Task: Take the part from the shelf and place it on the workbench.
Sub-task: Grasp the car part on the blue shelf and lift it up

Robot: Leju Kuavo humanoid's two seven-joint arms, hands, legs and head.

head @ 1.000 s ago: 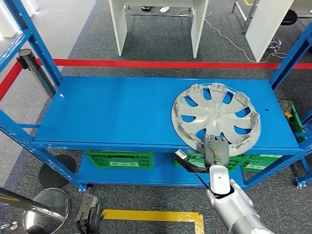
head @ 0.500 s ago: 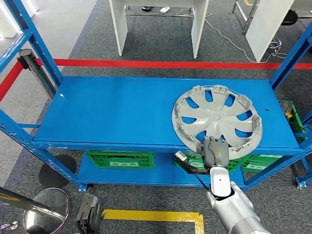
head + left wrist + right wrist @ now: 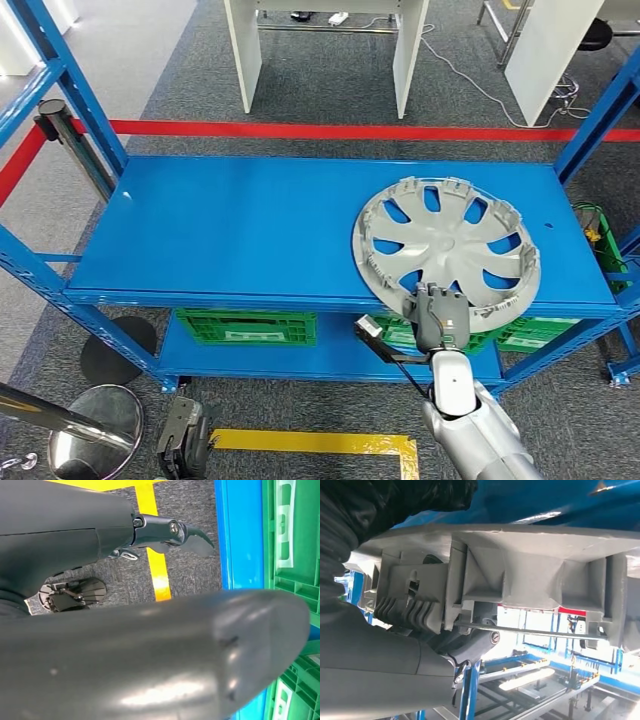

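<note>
A grey wheel cover with curved spokes lies on the right half of the blue shelf top, its near rim over the front edge. My right hand grips that near rim from the front, on a silver forearm rising from below. In the right wrist view the cover's ribbed rim sits right against the hand, with fingers curled beneath it. My left hand hangs low at the left over the floor, holding nothing, one dark finger stretched out.
Green crates fill the lower shelf. Blue uprights flank the shelf ends. A yellow floor line runs in front, a red line behind. A stanchion base stands at the lower left, white desk legs beyond.
The wheel cover has slid slightly toward the shelf's front edge and to the right, drawn by my right hand, which has pulled back a little. The left hand is unmoved.
</note>
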